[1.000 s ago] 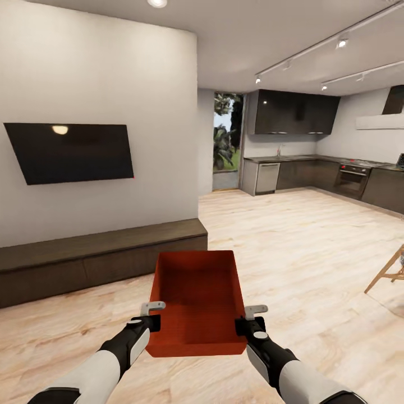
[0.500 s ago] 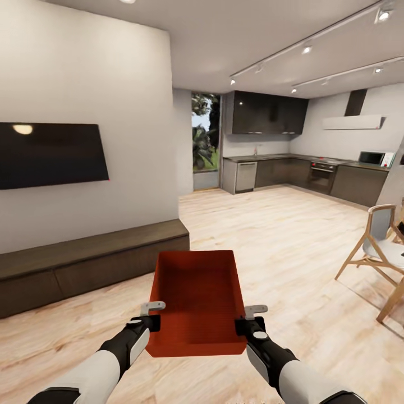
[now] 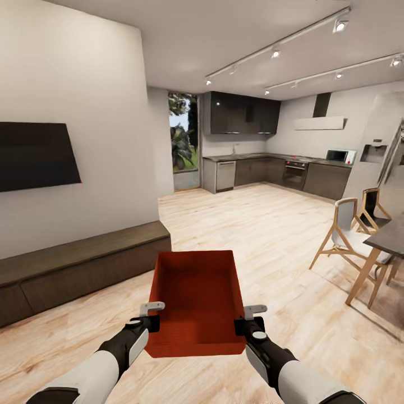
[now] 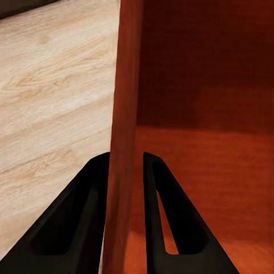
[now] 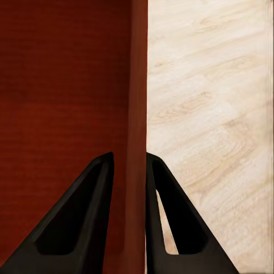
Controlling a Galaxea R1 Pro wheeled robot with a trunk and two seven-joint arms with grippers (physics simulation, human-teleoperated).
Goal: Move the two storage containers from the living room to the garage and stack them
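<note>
Squarely between pincers (image 3: 152, 315) (image 3: 248, 317), container (image 3: 194, 297) walls clamped

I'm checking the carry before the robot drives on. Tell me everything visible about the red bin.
The bin is a red-orange rectangular open-top box with thin plain walls, empty inside. It is held level above the wood floor, long axis pointing away from the robot. The left end effector pinches its left wall and the right end effector its right wall, one finger inside, one outside.
</note>
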